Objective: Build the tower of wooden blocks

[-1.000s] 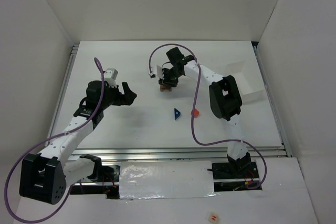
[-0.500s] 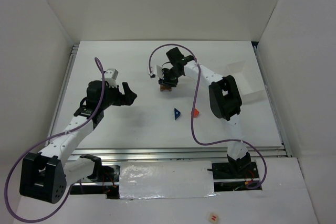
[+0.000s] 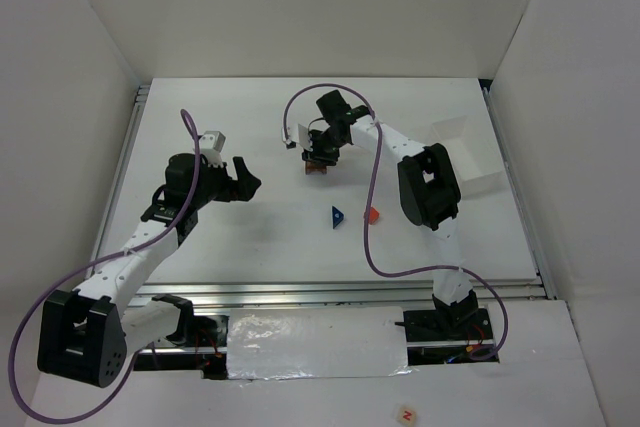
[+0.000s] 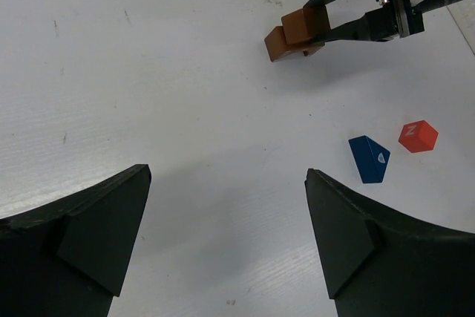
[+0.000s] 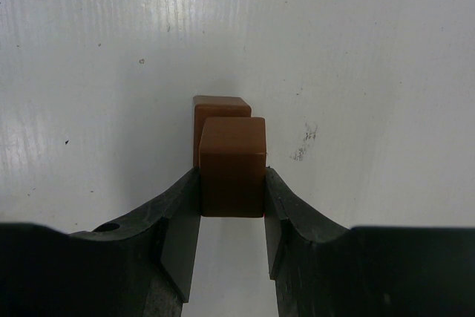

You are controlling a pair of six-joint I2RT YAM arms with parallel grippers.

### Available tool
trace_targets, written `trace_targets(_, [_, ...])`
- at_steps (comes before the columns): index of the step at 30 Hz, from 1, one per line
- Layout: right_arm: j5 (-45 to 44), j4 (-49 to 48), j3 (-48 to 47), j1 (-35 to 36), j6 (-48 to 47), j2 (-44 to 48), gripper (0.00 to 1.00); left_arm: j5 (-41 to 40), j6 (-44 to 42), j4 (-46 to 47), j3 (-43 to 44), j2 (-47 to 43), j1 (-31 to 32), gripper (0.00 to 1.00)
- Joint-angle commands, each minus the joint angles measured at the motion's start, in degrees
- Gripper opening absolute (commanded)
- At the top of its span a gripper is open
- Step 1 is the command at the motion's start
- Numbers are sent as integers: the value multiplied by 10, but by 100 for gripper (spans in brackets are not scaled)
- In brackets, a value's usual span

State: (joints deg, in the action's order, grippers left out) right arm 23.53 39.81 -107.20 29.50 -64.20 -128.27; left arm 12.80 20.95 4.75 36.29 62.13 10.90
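Note:
My right gripper [image 5: 232, 183] is shut on a brown block [image 5: 232, 165] and holds it over a second brown block [image 5: 221, 106] that lies on the table; whether the two touch I cannot tell. The pair shows far centre in the top view [image 3: 317, 164] and in the left wrist view [image 4: 305, 24]. A blue wedge [image 3: 338, 216] and a red cube [image 3: 371, 214] lie loose nearer the arms, also in the left wrist view: blue wedge [image 4: 369, 158], red cube [image 4: 418, 136]. My left gripper [image 4: 226, 213] is open and empty over bare table, left of the blocks [image 3: 250, 179].
A white rectangular tray [image 3: 470, 152] stands at the right side of the table, beside the right arm. White walls close in the table at the back and both sides. A purple cable loops over the right arm near the blocks.

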Motion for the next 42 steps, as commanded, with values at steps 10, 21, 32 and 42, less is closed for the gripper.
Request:
trace_targets(10, [4, -17, 9, 6, 6, 2, 19, 19, -11, 33, 4, 10, -3, 99])
trace_targets(21, [-1, -16, 21, 8, 8, 14, 19, 26, -10, 37, 4, 12, -3, 99])
trace_targets(32, [-2, -13, 26, 7, 7, 26, 19, 33, -8, 40, 6, 19, -3, 99])
trace_targets(42, [14, 3, 17, 7, 7, 38, 19, 38, -10, 40, 7, 19, -3, 99])
